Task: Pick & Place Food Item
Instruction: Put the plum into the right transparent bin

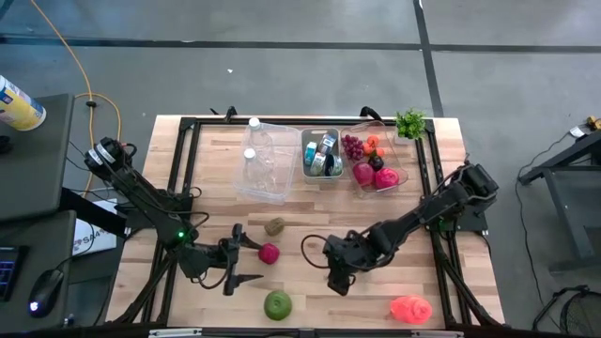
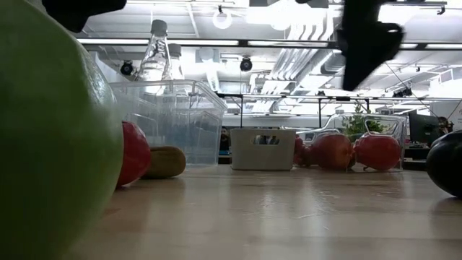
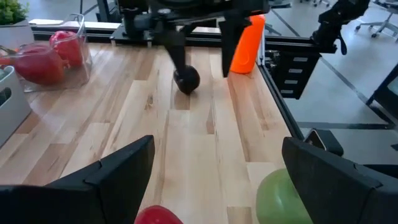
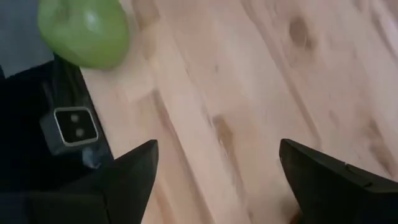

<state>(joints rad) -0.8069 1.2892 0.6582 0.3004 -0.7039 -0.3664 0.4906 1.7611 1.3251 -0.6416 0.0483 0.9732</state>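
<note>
A red fruit (image 1: 269,253) lies on the table just ahead of my open left gripper (image 1: 249,255). In the left wrist view the red fruit (image 3: 158,214) shows low between the two fingers, untouched. A green apple (image 1: 278,303) sits near the table's near edge, and a brown kiwi (image 1: 274,226) lies beyond the red fruit. My right gripper (image 1: 324,268) hangs open over mid-table, pointing down. A small dark fruit (image 3: 186,79) rests on the table under one fingertip of the right gripper (image 3: 202,59), apart from it as far as I can see.
At the far edge stand a clear bin with bottles (image 1: 265,161), a grey bin (image 1: 320,153) and a clear bin of red fruit (image 1: 374,161). A green plant (image 1: 410,123) stands at the far right corner. An orange-pink item (image 1: 410,308) lies near the right front. The red fruit, kiwi and green apple lie between the arms.
</note>
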